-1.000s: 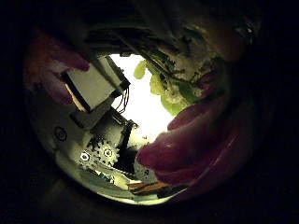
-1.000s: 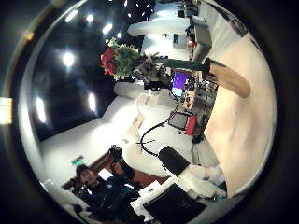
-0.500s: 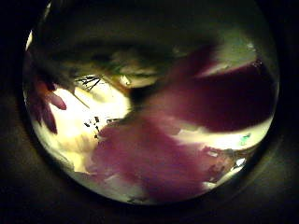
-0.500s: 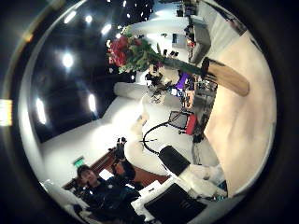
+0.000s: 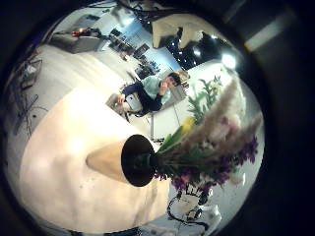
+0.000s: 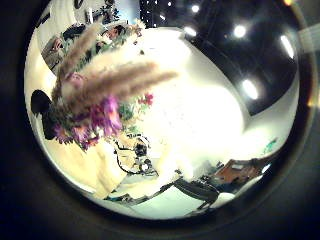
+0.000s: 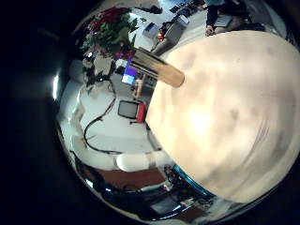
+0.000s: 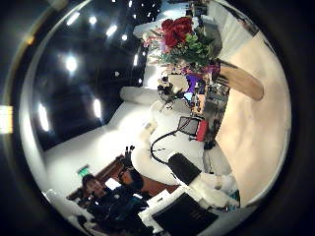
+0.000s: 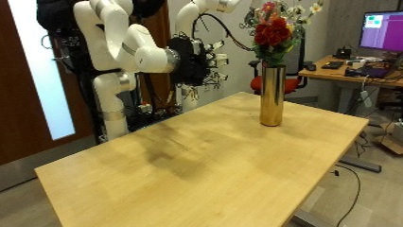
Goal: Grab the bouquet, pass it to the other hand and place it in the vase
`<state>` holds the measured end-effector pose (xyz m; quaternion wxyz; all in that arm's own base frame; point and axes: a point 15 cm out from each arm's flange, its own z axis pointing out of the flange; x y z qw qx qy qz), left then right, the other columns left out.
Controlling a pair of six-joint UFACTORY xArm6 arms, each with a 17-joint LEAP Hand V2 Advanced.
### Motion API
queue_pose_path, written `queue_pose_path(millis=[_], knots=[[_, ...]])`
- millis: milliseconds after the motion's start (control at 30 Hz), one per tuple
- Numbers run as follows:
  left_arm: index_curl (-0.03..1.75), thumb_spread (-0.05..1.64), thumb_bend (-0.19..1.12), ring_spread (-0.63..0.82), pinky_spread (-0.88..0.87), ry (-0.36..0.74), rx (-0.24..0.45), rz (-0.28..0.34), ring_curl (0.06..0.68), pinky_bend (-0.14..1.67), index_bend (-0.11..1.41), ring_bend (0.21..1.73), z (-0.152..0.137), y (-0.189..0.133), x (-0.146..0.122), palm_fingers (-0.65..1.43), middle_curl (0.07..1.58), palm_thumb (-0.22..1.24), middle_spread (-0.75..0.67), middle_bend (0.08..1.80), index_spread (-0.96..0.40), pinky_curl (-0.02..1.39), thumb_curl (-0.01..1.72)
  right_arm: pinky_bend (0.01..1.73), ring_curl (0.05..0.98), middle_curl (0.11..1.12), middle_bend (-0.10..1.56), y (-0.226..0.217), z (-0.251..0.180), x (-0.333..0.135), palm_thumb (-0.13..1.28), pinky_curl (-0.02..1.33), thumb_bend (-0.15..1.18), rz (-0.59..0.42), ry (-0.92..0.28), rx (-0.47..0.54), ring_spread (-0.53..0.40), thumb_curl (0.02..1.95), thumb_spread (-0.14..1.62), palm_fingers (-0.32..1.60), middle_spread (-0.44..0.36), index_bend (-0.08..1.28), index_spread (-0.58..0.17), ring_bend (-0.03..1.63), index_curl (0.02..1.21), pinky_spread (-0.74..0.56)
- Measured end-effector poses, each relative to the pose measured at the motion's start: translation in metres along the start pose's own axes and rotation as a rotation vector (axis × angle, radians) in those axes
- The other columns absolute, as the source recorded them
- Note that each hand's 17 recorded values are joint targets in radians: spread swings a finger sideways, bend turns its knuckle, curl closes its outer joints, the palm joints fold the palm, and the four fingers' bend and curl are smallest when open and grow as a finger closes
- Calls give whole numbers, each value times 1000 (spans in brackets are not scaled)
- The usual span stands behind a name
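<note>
In the outside view a bouquet (image 9: 274, 28) of red and pale flowers stands upright in a tall gold vase (image 9: 271, 93) near the far edge of the wooden table (image 9: 177, 165). My right hand (image 9: 200, 60) hangs at the end of the nearer arm, away from the vase, with relaxed fingers. My left hand's palm views look at the bouquet (image 5: 212, 138) (image 6: 95, 100) in the vase (image 5: 136, 160) from a short way off, with no fingers round it. The right thumb side palm view shows the bouquet (image 8: 180, 37) in the vase (image 8: 239, 81) farther off, and so does the right little finger side view (image 7: 108, 33).
A desk with a lit monitor (image 9: 382, 33) stands beyond the table's far corner. A red chair (image 9: 297, 83) is behind the vase. The table's near edge runs along the front (image 9: 214, 213).
The left hand has let go of the bouquet and drawn back; its view was filled by flowers and fingers before. In the right thumb side view the bouquet moved over to the vase and now stands in it.
</note>
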<state>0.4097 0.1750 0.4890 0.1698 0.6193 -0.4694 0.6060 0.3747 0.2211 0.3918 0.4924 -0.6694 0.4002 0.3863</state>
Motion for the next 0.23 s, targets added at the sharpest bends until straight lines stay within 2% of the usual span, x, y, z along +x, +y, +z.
queue_pose_path(millis=[233], knots=[[170, 775, -38, 609, 592, -7, -25, -30, 187, 277, 120, 470, 7, 22, -10, -144, 213, 297, 561, 160, 161, 285, 336, 584, 258, 267, 179, -4, -2, -1, 580, 297, -28, 4, -15, 13, 191, 366, 986, -3, 69, 168, -430, 427, 260, 425]])
